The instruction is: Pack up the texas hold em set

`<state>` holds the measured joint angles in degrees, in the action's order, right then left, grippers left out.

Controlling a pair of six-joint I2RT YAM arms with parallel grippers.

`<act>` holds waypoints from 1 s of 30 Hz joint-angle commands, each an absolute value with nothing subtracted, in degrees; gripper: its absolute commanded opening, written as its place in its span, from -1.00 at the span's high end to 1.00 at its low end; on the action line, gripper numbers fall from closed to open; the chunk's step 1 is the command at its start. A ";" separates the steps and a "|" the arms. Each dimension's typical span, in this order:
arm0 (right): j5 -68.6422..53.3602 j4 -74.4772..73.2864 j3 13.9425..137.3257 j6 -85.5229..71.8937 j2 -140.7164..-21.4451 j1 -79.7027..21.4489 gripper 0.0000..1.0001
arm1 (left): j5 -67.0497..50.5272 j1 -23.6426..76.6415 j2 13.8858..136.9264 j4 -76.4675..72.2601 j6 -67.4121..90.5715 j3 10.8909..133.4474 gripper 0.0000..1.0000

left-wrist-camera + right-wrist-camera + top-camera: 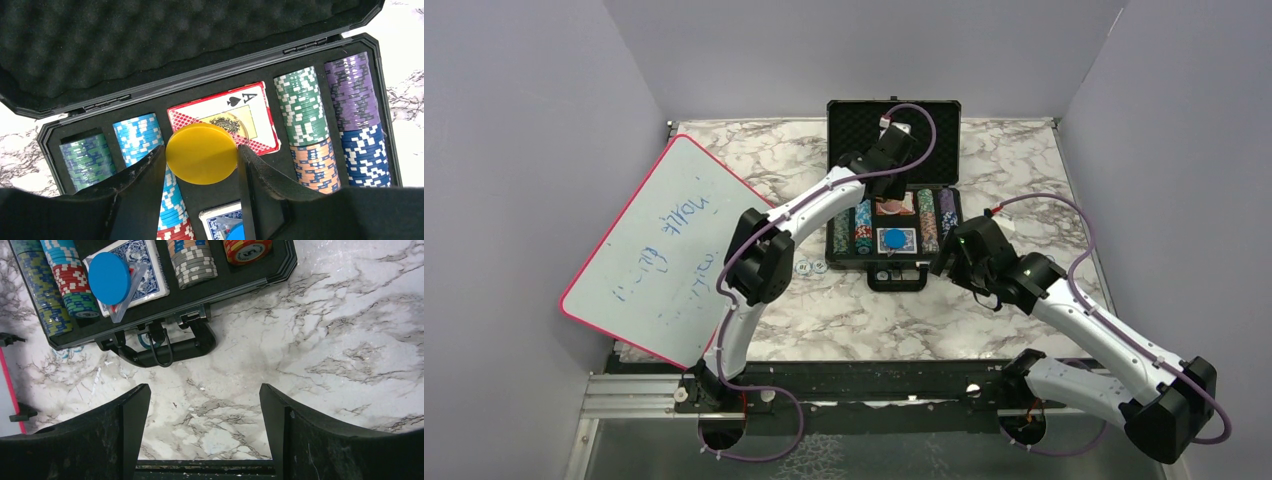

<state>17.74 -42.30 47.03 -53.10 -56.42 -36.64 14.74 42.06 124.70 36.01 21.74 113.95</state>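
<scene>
While the left arm stretches forward from its base, elbow raised beside the red-edged whiteboard (pixel 659 250), the top view puts the left gripper (pixel 886 192) over the open black briefcase (pixel 854 125) at the far middle of the marble table (pixel 1024 170). The right arm lies low and folded, and the right gripper (pixel 940 264) sits just beside the case's handle (pixel 896 281).

From the left wrist, the fingers (pixel 145 175) are clamped on a yellow button (pixel 201 153), held on edge above the red deck (pixel 222 115), with rows of chips (pixel 301 102) on both sides.

From the right wrist, that gripper is spread wide with nothing in it, above bare marble near the handle. A blue button (pixel 109 277) rests on the blue deck (pixel 147 267) inside the case.
</scene>
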 commanded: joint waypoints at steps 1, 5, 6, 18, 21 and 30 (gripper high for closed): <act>19.60 -43.16 46.81 -53.96 -55.77 -36.39 -0.65 | 9.97 41.84 125.68 35.98 21.02 115.71 -0.04; 19.40 -43.13 46.71 -53.91 -55.81 -36.39 -0.65 | 9.15 41.83 125.51 36.15 21.61 114.28 -0.04; 19.41 -43.07 46.68 -53.94 -55.82 -36.39 -0.65 | 8.76 41.84 125.51 36.21 21.62 114.02 -0.04; 19.46 -43.24 46.76 -53.71 -55.65 -36.39 -0.65 | 7.96 41.84 127.48 36.64 20.11 114.68 -0.12; 19.43 -43.48 46.93 -53.70 -55.64 -36.39 -0.65 | 7.80 41.44 127.70 36.89 19.19 115.13 -0.20; 19.20 -43.46 47.19 -53.68 -55.55 -36.39 -0.65 | 8.73 40.91 123.44 37.03 17.57 114.86 -0.52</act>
<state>17.74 -42.74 46.92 -53.10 -56.42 -36.64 8.19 41.30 127.42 36.40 19.03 114.21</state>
